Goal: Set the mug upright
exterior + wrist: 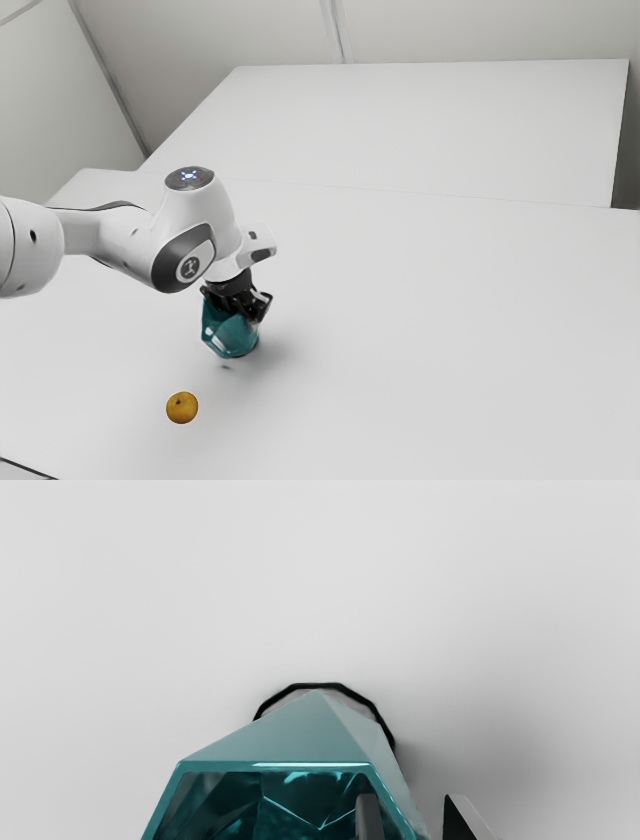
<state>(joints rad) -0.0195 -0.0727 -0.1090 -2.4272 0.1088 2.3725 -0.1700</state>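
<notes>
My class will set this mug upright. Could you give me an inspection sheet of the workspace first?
Surface: pale table, smooth.
Mug: teal, faceted, dark-edged base; cannot tell whether it stands fully upright.
Clutter: one orange fruit, apart from the mug.
Claw: open at the mug, one finger over its mouth, the other outside its wall.
Cables: nothing seen on the table.
Surroundings: pale walls beyond the table.

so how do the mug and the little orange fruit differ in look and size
Colour: the mug is teal; the fruit is orange.
Shape: the mug is angular and faceted, the fruit round.
Form: the mug is hollow with an open mouth; the fruit is closed all round.
Size: the mug is larger than the fruit.
</notes>
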